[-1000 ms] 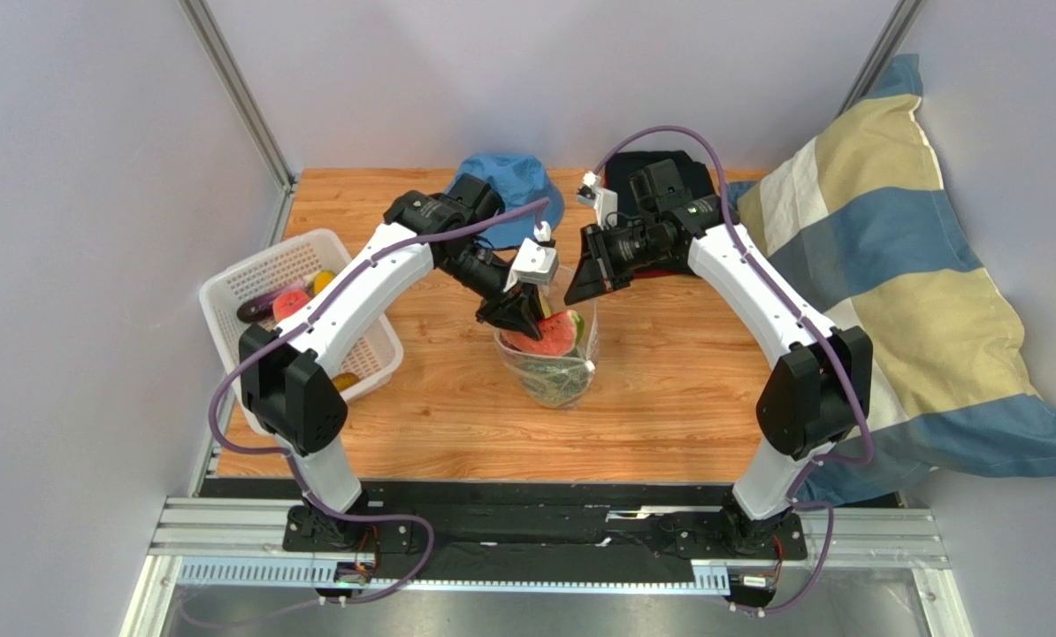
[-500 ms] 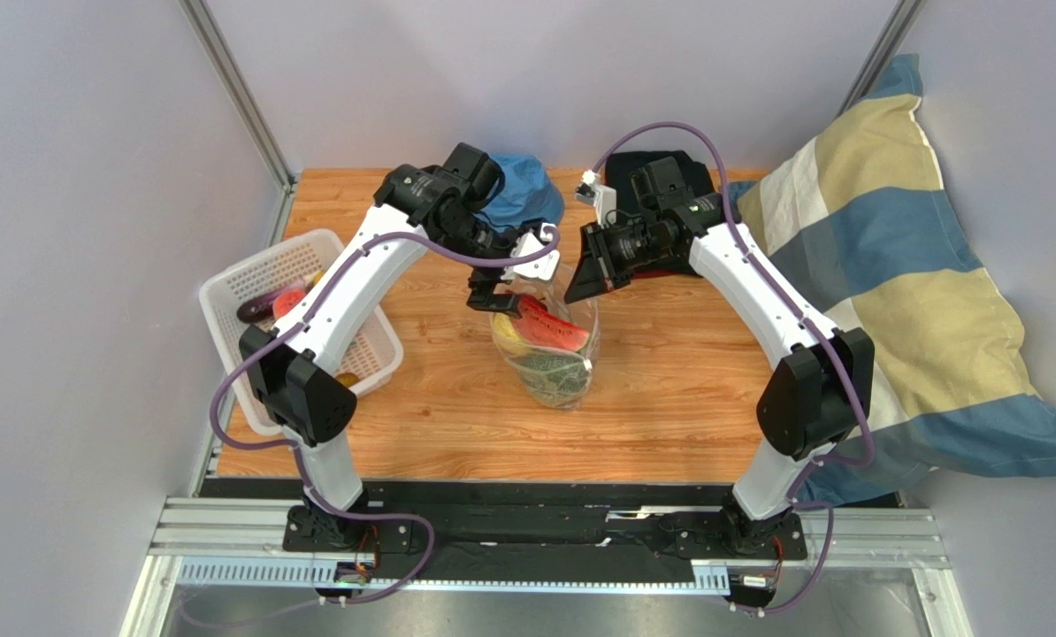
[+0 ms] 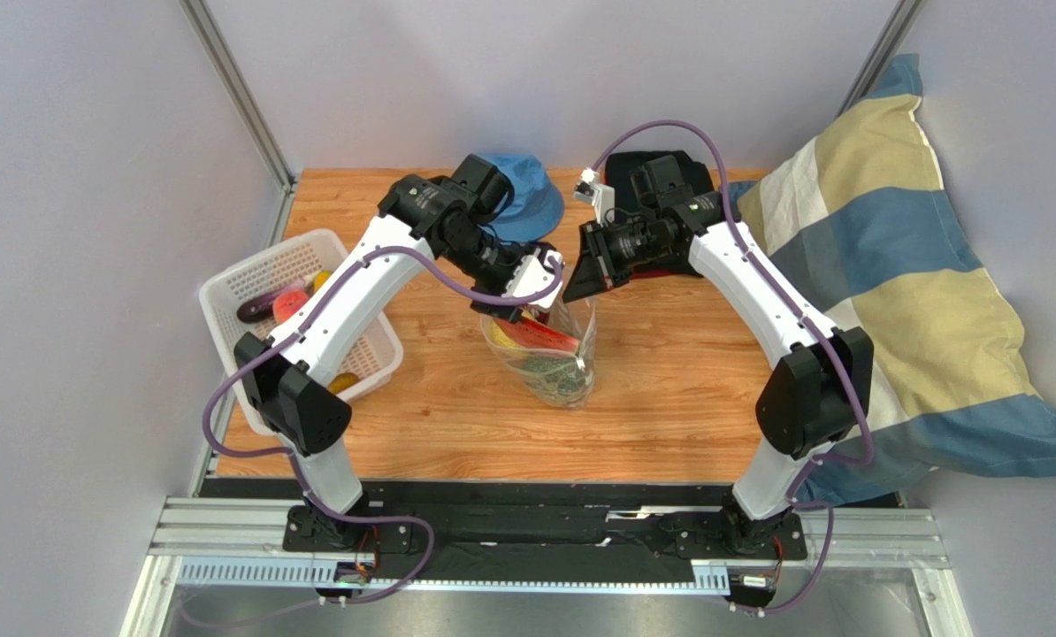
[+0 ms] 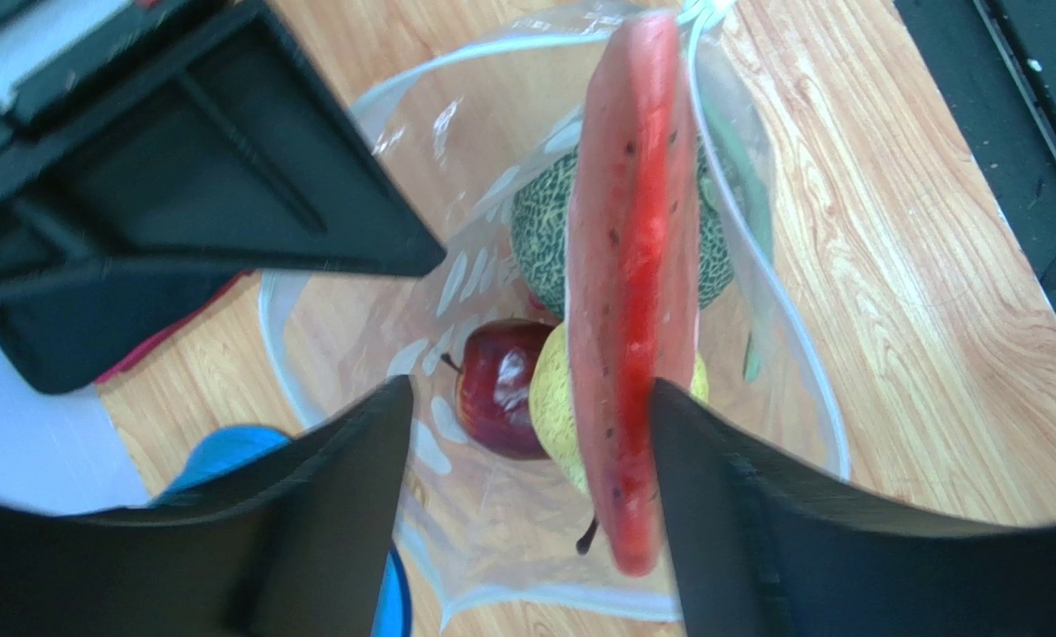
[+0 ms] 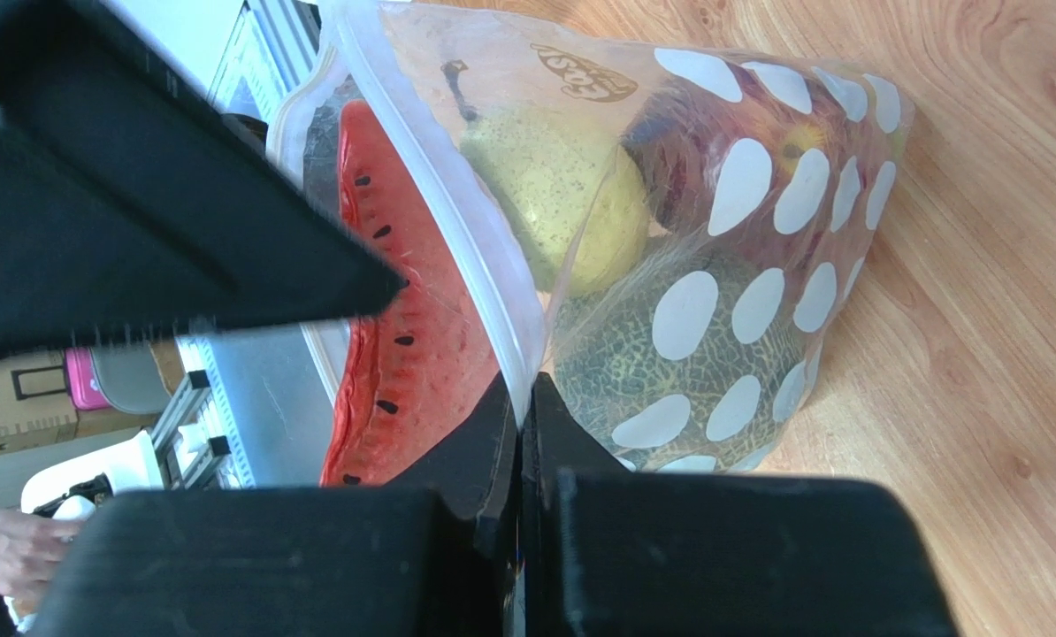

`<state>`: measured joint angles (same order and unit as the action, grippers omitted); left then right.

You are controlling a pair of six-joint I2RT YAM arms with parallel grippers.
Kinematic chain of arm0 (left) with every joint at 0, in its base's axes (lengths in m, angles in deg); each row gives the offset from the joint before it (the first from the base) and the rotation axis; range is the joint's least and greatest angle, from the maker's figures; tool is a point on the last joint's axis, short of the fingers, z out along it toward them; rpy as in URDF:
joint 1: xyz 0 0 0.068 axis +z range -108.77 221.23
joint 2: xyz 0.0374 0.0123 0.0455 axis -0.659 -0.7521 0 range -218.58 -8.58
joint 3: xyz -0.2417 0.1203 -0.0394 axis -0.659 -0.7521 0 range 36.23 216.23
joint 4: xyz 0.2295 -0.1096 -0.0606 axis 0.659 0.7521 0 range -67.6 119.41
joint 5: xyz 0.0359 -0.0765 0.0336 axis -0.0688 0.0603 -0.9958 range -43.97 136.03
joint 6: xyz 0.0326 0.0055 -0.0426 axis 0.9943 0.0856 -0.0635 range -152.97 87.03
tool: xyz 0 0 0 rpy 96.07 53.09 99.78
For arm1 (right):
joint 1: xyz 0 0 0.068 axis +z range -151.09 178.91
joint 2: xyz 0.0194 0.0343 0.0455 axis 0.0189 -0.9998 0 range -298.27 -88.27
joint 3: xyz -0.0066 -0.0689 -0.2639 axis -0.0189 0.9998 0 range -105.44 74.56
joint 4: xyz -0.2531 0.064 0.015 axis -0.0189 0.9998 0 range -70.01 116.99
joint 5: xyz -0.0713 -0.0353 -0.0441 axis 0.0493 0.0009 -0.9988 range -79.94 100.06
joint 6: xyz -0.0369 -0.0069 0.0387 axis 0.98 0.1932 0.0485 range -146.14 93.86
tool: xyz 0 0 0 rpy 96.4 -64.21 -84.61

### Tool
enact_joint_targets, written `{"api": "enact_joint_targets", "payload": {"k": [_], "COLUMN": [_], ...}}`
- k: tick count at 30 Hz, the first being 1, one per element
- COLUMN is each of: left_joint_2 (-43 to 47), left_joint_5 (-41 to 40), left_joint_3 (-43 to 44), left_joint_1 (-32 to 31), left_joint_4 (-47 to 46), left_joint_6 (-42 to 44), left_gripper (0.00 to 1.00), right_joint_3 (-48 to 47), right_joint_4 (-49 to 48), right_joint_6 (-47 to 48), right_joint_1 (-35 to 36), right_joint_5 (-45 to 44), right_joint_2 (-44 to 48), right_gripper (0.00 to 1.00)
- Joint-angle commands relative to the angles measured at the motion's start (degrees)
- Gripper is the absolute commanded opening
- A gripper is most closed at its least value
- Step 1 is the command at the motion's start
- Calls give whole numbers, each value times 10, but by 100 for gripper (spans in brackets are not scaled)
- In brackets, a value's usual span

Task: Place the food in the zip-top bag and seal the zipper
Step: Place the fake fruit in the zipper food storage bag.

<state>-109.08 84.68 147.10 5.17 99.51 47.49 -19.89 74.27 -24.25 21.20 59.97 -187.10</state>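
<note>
Left gripper (image 4: 523, 398) hangs spread and empty over the bag (image 5: 684, 315), which stands mid-table, mouth up; right gripper (image 5: 520, 398) is pressed together, pinching the zipper (image 5: 430, 159) edge to hold the mouth up; inside lie a netted green ball, a dark red fruit, a yellow fruit, and the slice (image 4: 633, 266) on edge

Risks, as I judge them: the slice stands tall near the mouth and may block the zipper unless laid flatter; the bag is soft, so if the right pinch lets go it could slump and spill

Open table (image 3: 680, 385) lies in front and to the right; the basket (image 3: 257, 260) sits well apart at the left edge; the hat (image 3: 531, 186) crowds the rear
</note>
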Motion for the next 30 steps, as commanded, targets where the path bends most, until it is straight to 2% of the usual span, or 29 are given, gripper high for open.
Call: {"api": "enact_joint_targets", "payload": {"k": [1, 3, 14, 18, 21, 22, 25, 27, 30], "left_joint_2": [-18, -26, -9, -3, -2, -3, -4, -4, 7], "left_joint_5": [-5, -2, -25, -37, -38, -41, -77, -90, -115], "left_joint_3": [38, 47, -14, -35, -37, -36, -7, 16, 4], "left_joint_1": [-24, -29, -61, -66, -65, -65, -65, -65, -65], "left_joint_4": [169, 188, 191, 191, 191, 191, 181, 153, 73], "left_joint_6": [44, 51, 71, 72, 65, 66, 65, 61, 55], "left_gripper": [61, 55, 59, 55, 36, 26, 14, 12, 9], "right_joint_3": [-35, -35, -42, -43, -47, -46, -46, -43, -43], "right_joint_4": [6, 6, 10, 12, 12, 12, 13, 14, 15], "right_joint_6": [14, 14, 16, 15, 13, 13, 11, 10, 10], "right_joint_1": [-3, -3, -6, -8, -8, -8, -8, -10, -8], "right_joint_5": [21, 21, 24, 25, 27, 28, 34, 40, 42], "right_joint_2": [-5, -6, -14, -19, -21, -22, -23, -24, -26], "right_gripper": [0, 0, 0, 0, 0, 0, 0, 0, 0]}}
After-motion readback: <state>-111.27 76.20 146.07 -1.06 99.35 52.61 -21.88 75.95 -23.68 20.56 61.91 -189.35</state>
